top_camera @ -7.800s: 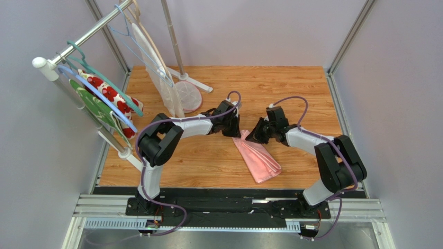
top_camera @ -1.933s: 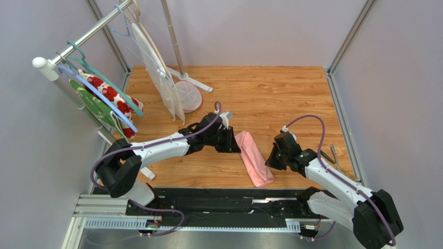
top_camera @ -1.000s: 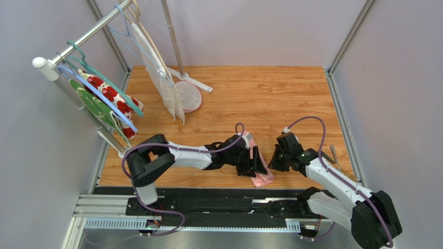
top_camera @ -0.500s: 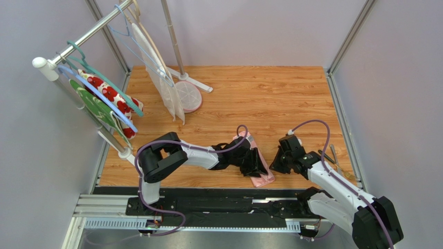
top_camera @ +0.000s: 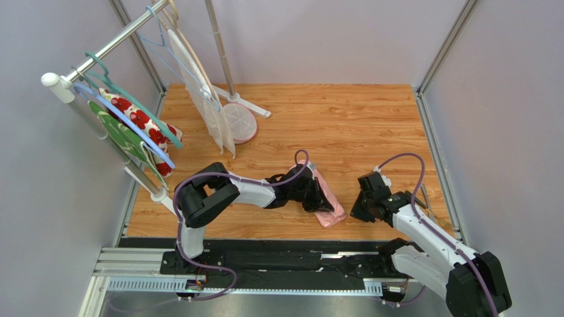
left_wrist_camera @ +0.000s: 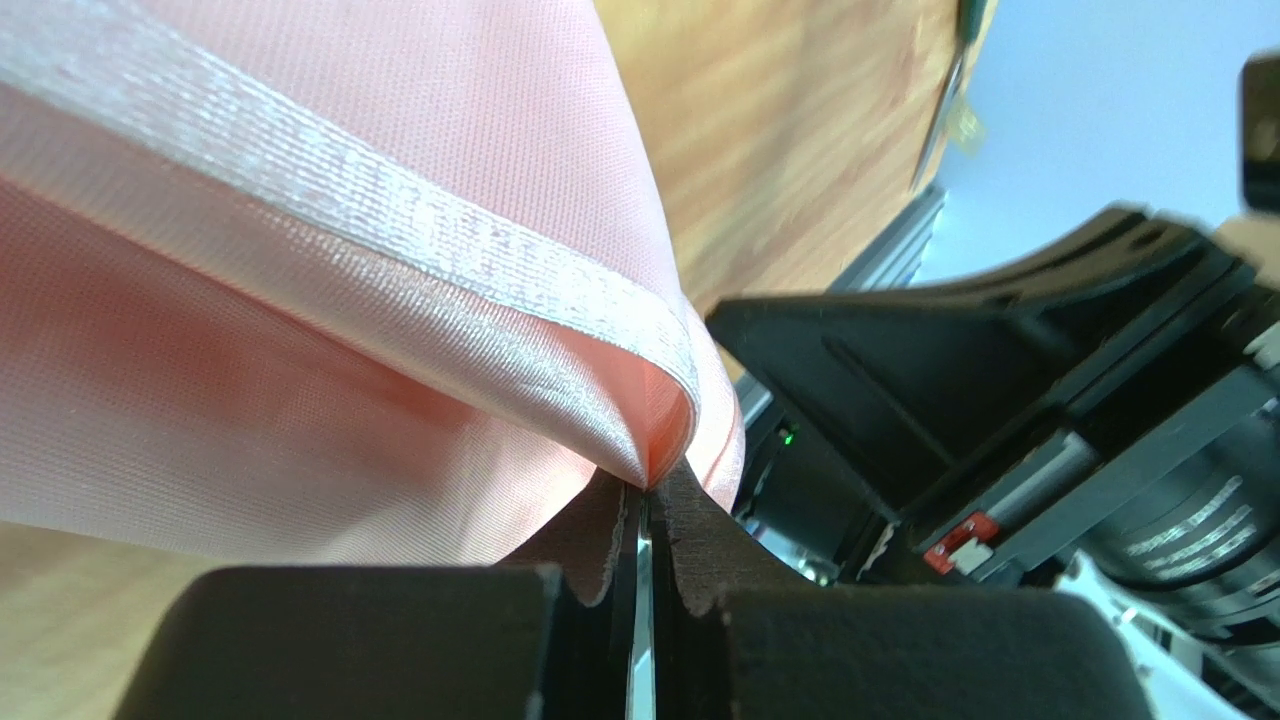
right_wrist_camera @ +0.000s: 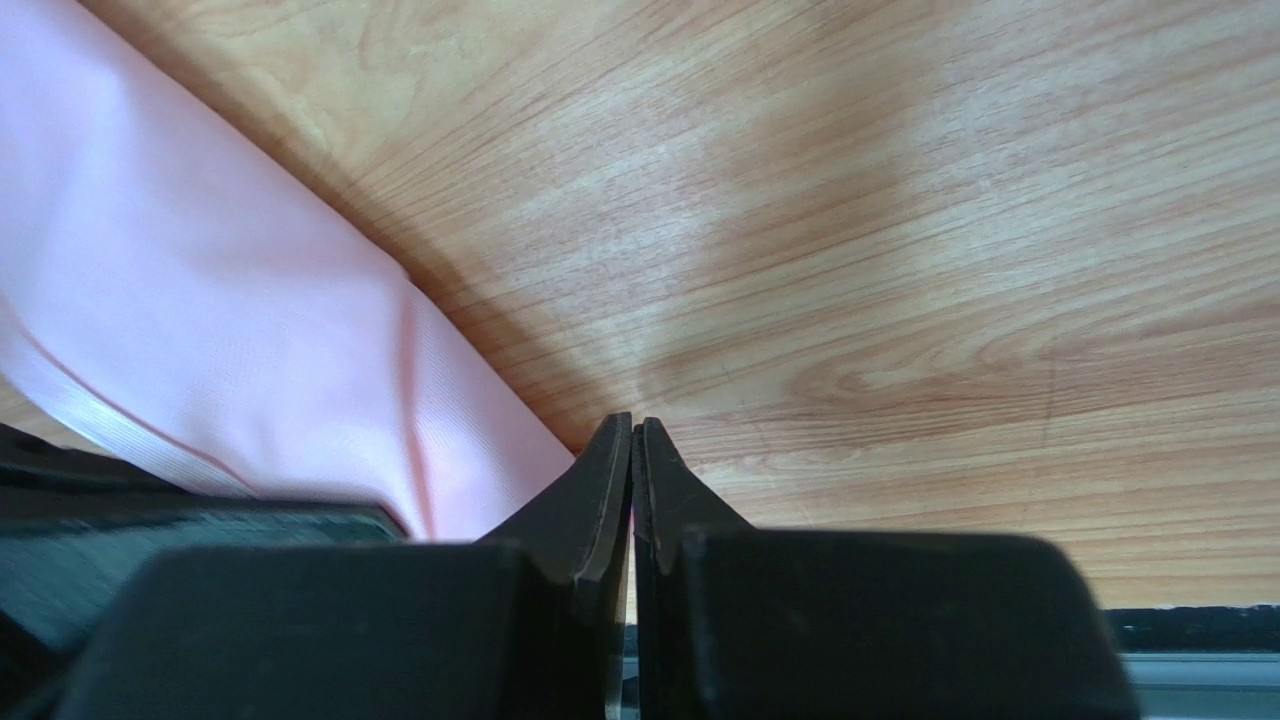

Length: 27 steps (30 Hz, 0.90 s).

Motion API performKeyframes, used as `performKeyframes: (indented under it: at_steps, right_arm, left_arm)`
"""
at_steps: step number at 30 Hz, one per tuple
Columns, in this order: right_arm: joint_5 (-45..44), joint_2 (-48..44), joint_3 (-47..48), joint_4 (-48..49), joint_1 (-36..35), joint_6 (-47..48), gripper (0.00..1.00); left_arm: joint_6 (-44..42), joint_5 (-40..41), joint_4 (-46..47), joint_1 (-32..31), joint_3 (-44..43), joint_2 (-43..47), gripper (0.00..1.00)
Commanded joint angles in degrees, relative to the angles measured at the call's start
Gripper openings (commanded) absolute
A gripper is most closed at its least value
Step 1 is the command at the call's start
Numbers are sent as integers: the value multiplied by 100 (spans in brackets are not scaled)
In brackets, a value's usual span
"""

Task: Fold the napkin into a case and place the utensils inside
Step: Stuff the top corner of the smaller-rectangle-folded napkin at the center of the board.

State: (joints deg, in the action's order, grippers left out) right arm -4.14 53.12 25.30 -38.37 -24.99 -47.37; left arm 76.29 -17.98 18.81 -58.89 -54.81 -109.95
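Note:
The pink napkin (top_camera: pixel 329 207) lies as a narrow folded strip on the wooden table, between the two arms. My left gripper (top_camera: pixel 312 199) is over its left side and shut on the napkin's folded edge. In the left wrist view (left_wrist_camera: pixel 649 489) that edge rises as a pinched loop of napkin (left_wrist_camera: pixel 301 315) out of the closed tips. My right gripper (top_camera: pixel 361 212) is shut and empty, low on the wood just right of the napkin's near end. Its tips (right_wrist_camera: pixel 633 431) rest beside the napkin's corner (right_wrist_camera: pixel 196 323). The utensils (top_camera: pixel 423 197) lie near the table's right edge.
A clothes rack (top_camera: pixel 99 56) with hangers, a green cloth (top_camera: pixel 119 135) and a white cloth with red flowers (top_camera: pixel 142 122), stands at the left. The rack's other post, with a straight white foot, is at the back, beside a round disc. Metal frame posts and grey walls enclose the table.
My left gripper has closed on the napkin's edge and drawn back up and to the left, pulling the near end with it. My right gripper has shifted slightly right.

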Motion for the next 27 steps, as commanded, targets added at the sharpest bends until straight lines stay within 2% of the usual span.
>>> performKeyframes:
  at_steps: [1, 7, 12, 17, 18, 19, 20, 21, 25, 27]
  right_arm:
    - [-52, -12, 362, -48, 30, 387, 4]
    - [335, 84, 397, 163, 65, 633, 4]
    - [1852, -12, 72, 1365, 73, 669, 3]
    - [2321, 49, -227, 2060, 126, 484, 0]
    - [2313, 75, -262, 2088, 126, 475, 3]
    - [2295, 119, -288, 2105, 126, 457, 10]
    - [2286, 145, -315, 2184, 135, 379, 12]
    - [2278, 137, -428, 2280, 126, 317, 12]
    - [2295, 163, -649, 2764, 144, 36, 0]
    - [2295, 207, -658, 2852, 126, -26, 0]
  left_arm:
    - [-167, -197, 334, 194, 66, 202, 0]
    - [-211, -311, 562, 571, 207, 193, 0]
    - [-264, -417, 641, 783, 207, 229, 0]
    - [-308, -558, 651, 792, 216, 325, 0]
    - [-308, -566, 659, 792, 242, 343, 0]
    - [-299, -575, 668, 792, 251, 360, 0]
    - [-290, -584, 677, 792, 251, 404, 0]
    - [-290, -575, 668, 792, 260, 430, 0]
    - [-308, -584, 659, 792, 251, 475, 0]
    - [-317, -584, 668, 792, 251, 475, 0]
